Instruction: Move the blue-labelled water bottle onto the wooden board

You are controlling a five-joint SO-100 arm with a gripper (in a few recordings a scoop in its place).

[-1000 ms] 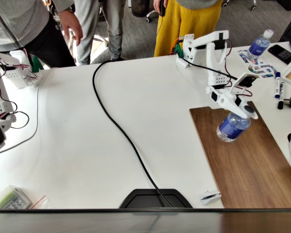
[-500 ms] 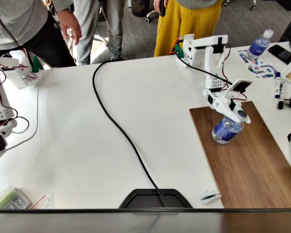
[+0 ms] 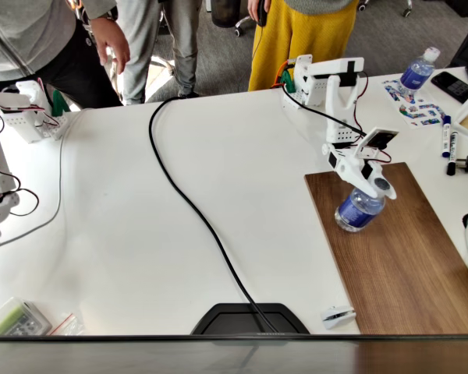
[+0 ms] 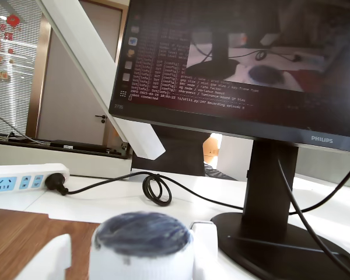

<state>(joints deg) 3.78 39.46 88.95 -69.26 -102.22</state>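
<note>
Dark brown wooden board (image 3: 398, 249) sits at the table's right in the fixed view, and over the last sec I've carried the blue-labelled water bottle (image 3: 359, 209) toward its left edge & lower; base now looks on or just above the wood, can't tell which; so transport is about done, release is what's left, I judge. Bottle's long axis leans, top up-right toward my wrist, base down-left. My gripper (image 3: 378, 187) is clamped round the bottle's top; wrist view shows the greyish cap (image 4: 143, 234) between my fingers (image 4: 205, 248).
</note>
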